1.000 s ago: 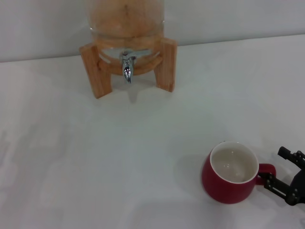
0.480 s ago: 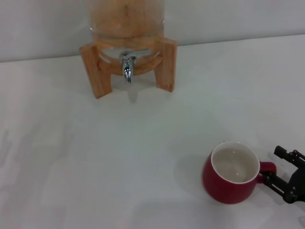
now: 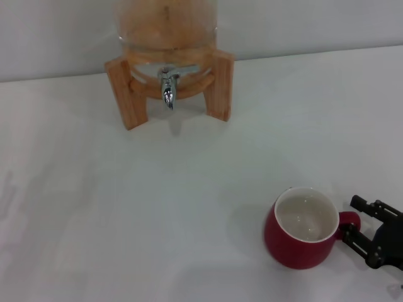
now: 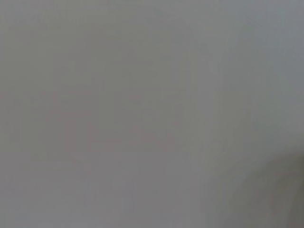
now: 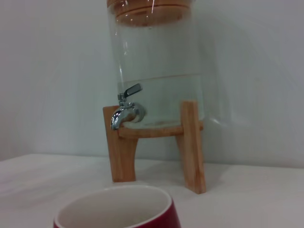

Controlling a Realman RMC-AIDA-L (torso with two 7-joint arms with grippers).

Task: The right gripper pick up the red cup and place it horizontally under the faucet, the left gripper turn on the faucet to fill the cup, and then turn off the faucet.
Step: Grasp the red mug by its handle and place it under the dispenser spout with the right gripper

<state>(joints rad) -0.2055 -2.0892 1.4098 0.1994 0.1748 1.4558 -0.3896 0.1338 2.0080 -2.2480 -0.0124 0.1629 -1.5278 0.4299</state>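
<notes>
Right gripper (image 3: 359,226) of mine sits low at the near right of the white table (image 3: 189,189), its black fingers spread apart on either side of the red cup's handle (image 3: 350,221) without being shut on it. One finger lies above the small loop, the other below it, and I cannot tell whether either one touches it.

The red cup (image 3: 301,236) stands upright on the table, squat and rounded, dark red on the outside with a glossy white inside. Its handle points to my right, toward the gripper. From my right wrist camera, the cup's white rim (image 5: 114,206) shows close by.

Well beyond the cup stands the drink dispenser (image 3: 169,69) on its wooden frame, a clear vessel with a wooden lid in the wrist view. The faucet (image 3: 167,88) is a small chrome spigot between the frame's legs, lever on top and spout pointing down.

My left gripper does not show in any view.
</notes>
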